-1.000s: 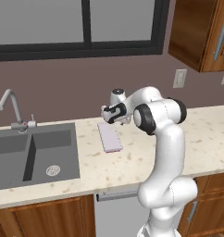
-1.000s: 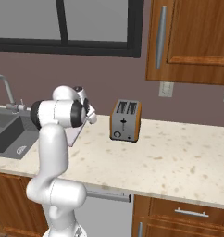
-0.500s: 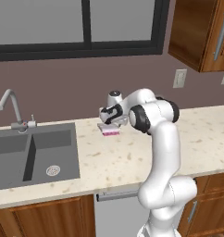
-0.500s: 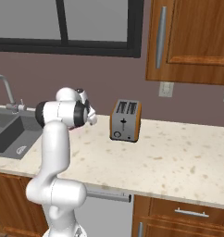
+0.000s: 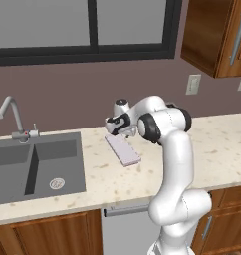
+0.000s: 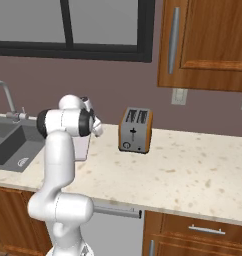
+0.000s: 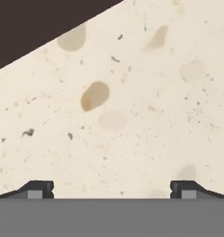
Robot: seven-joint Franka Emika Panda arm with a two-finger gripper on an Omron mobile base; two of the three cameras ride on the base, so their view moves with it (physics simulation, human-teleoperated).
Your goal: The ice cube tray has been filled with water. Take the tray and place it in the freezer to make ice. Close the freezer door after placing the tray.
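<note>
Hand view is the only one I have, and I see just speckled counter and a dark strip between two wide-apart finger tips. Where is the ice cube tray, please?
Observer: The ice cube tray lies flat on the counter, between the sink and the arm. The hand hangs at the tray's far end, near the wall.
Operator: Is the hand holding it?
Observer: No. The fingers stand open and nothing is between them.
Operator: Anything else nearby?
Observer: A toaster stands on the counter, on the side of the arm away from the sink.
</note>
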